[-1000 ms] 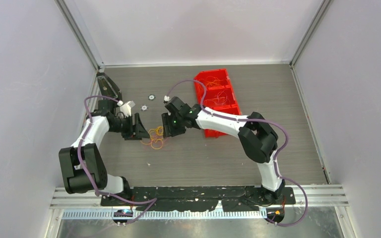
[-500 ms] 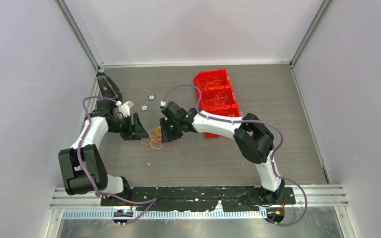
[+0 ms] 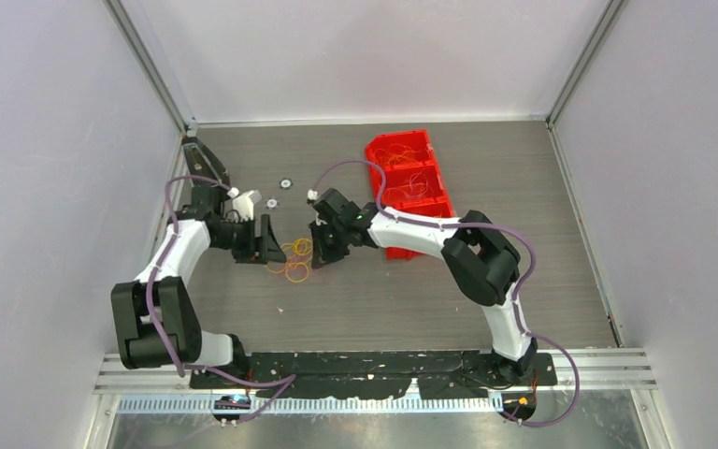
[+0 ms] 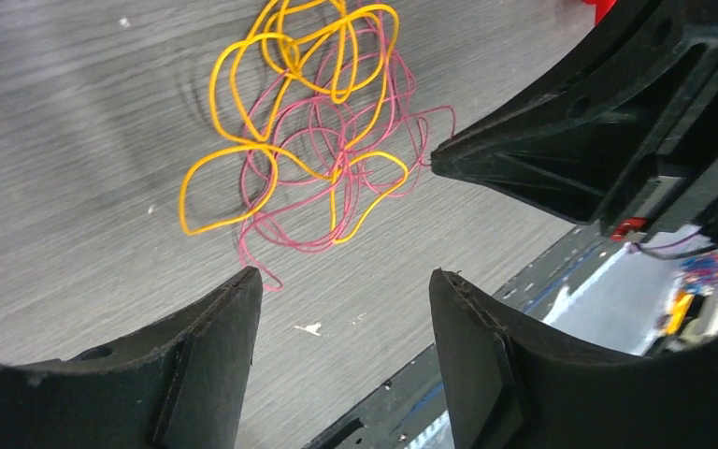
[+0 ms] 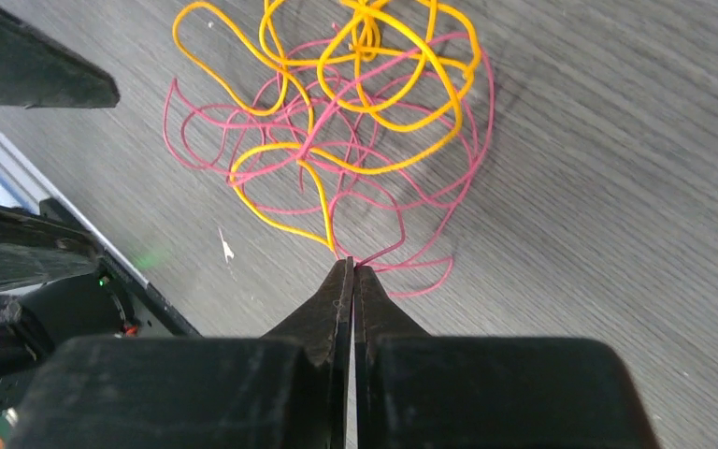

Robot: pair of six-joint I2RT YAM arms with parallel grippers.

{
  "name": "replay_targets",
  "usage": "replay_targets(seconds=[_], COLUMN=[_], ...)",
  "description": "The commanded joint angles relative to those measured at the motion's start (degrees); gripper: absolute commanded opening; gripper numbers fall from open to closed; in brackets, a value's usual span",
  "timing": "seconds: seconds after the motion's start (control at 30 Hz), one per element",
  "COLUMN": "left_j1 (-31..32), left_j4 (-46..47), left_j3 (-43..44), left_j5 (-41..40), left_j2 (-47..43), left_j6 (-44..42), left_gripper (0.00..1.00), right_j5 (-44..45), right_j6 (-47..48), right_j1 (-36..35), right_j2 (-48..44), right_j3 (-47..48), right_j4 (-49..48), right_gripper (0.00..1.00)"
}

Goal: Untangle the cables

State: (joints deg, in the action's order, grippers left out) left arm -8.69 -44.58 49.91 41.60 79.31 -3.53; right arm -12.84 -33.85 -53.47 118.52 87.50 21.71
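Observation:
The cables (image 3: 293,259) are a small tangle of thin yellow, orange and pink-red loops on the grey table, between my two grippers. In the left wrist view the tangle (image 4: 313,131) lies just beyond my open, empty left gripper (image 4: 341,276). My left gripper (image 3: 267,245) stands at the tangle's left edge. My right gripper (image 3: 318,253) is at its right edge. In the right wrist view my right gripper (image 5: 352,265) is shut, and a pink strand of the tangle (image 5: 355,103) runs into its tips.
A red bin (image 3: 374,168) with three compartments holding more thin strands stands behind the right arm. Two small round discs (image 3: 286,184) lie on the table at the back left. A black block (image 3: 203,161) leans by the left wall.
My right gripper has turned and shifted a little to the right at the tangle's edge. The left arm has shifted slightly. The tangle stays in place.

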Motion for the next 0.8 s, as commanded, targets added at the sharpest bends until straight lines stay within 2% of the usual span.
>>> replay_targets(seconds=[0.0,0.1,0.27,0.43,0.6,0.77], left_j1=[6.2,10.2,13.8,14.5,14.4,13.1], left_j4=[3.1,5.5,7.2,4.7,0.9,-1.2], left_j3=[2.9,3.0,5.0,9.5,11.4,10.2], left_j5=[-4.5,-5.3,-11.3,-17.3,-22.4,-24.5], left_j2=[0.1,3.5,11.4,16.7,17.2,16.0], left_j6=[-1.1,0.7,1.7,1.0,-1.2,-3.4], left_gripper=[0.68,0.69,0.66,0.48,0.23,0.06], right_j5=[-6.3,-11.5,-13.1,-13.2,-10.5,-11.1], right_j6=[4.5,7.8,9.2,12.3,17.1,18.8], right_j1=[1.4,2.4,4.4,8.6,11.8,15.6], right_j2=[-6.5,-7.5,-8.7,-14.4,-22.1,-28.3], right_j3=[-2.6,-3.7,-3.6,-5.1,-5.2,-4.7], right_j4=[-4.8,-7.6,-8.4,-6.7,-3.5,-2.8], right_gripper=[0.05,0.05,0.05,0.05,0.05,0.05])
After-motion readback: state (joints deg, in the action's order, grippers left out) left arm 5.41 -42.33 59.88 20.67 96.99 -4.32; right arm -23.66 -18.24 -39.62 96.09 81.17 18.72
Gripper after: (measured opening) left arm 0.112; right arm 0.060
